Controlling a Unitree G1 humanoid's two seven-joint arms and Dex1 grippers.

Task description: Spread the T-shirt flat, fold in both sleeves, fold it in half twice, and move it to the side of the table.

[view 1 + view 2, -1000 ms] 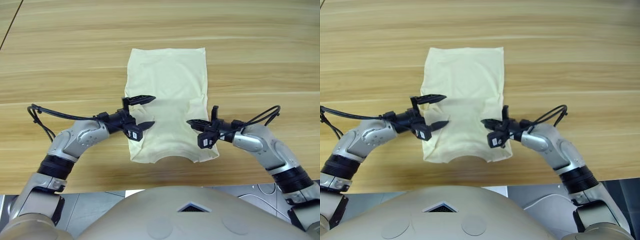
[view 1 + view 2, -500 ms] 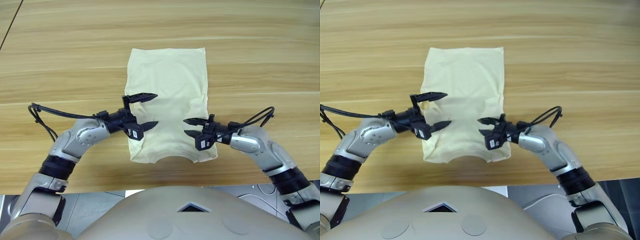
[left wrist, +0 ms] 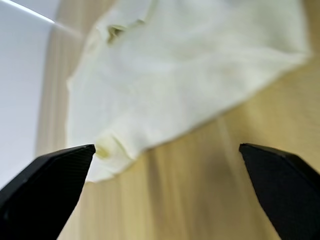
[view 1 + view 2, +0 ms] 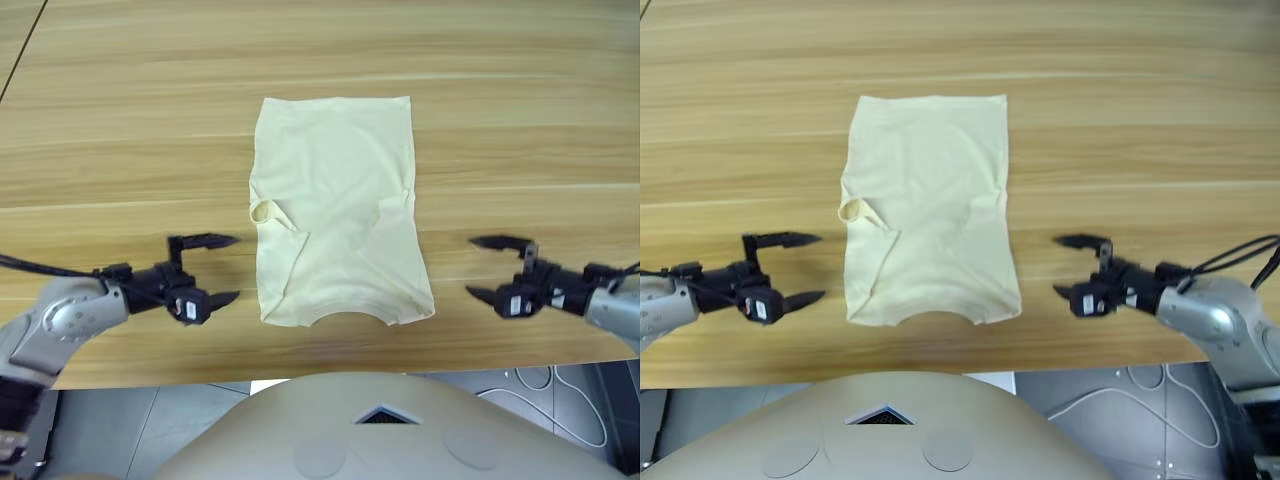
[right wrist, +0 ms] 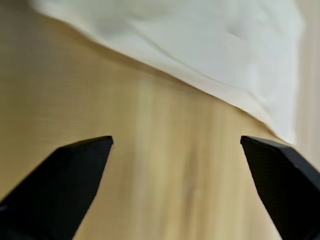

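Observation:
A pale yellow T-shirt [image 4: 340, 210] lies flat on the wooden table [image 4: 500, 120] as a tall rectangle, both sleeves folded in over the body, the collar at the near edge. My left gripper [image 4: 222, 268] hovers open over bare wood to the left of the shirt's near corner, holding nothing. My right gripper [image 4: 478, 266] is open and empty too, off to the right of the other near corner. In the left wrist view the T-shirt [image 3: 190, 75] lies beyond the spread fingertips; in the right wrist view the T-shirt [image 5: 200, 40] does the same.
Bare wood stretches on both sides of the shirt and behind it. The table's near edge [image 4: 230, 381] runs just below the grippers, with grey floor [image 4: 530, 385] beyond it.
Both grippers were over the shirt's near part, at the folded sleeves. They have drawn apart outward, left to the left and right to the right, and now stand off the cloth.

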